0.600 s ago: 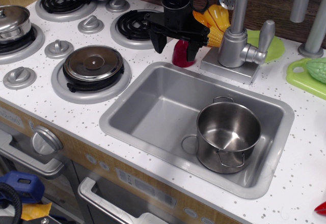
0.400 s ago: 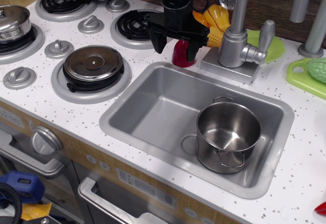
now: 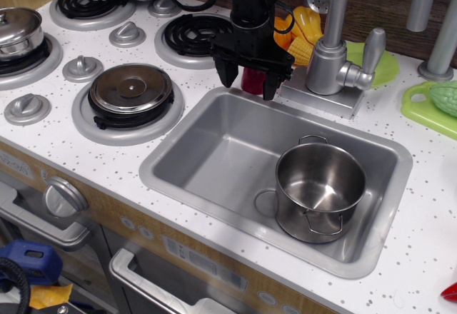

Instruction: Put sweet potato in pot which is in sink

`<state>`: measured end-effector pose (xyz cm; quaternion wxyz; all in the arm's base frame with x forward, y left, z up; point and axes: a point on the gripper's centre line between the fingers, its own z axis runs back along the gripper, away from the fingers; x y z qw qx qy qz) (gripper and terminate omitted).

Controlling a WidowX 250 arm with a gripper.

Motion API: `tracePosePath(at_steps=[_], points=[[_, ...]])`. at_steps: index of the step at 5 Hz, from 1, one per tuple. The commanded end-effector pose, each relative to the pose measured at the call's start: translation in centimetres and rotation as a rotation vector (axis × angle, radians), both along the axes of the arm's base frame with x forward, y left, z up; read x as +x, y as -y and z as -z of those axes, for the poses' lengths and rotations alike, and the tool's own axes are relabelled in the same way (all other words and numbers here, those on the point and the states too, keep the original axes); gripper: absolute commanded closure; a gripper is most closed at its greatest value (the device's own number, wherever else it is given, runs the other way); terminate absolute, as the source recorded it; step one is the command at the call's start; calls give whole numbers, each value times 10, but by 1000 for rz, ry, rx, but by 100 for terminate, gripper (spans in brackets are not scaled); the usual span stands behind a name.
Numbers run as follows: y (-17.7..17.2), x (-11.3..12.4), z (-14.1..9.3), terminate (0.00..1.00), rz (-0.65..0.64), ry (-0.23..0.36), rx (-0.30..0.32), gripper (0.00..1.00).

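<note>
Item: sweet potato (image 3: 251,80), small glossy dark-red toy, standing on the white speckled counter (image 3: 214,78) just behind the back rim of the sink (image 3: 214,150), beside the base of the faucet (image 3: 330,61); a good part of it is showing between the black fingers. It is looking like hollow hard plastic: likely light, stiff, not fragile, but slick and rounded, so probably apt to squirt out of a pinch placed on the tapering end; the widest part of the body seems the safest hold. The gripper (image 3: 250,80) is hanging directly over it with its fingers spread on either side, not visibly pressing; whether they are touching it cannot be told. The pot (image 3: 320,193), open and empty, is sitting in the sink's near right corner, well apart from the toy.
</note>
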<state>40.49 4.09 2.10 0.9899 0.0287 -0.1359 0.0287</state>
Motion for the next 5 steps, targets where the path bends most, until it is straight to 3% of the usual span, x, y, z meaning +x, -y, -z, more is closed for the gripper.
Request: tracePosePath(at_steps=[1,5], points=[[-13,18,-15,0,14,62,14,0],[-25,38,-4,0,79,90,-15,0]])
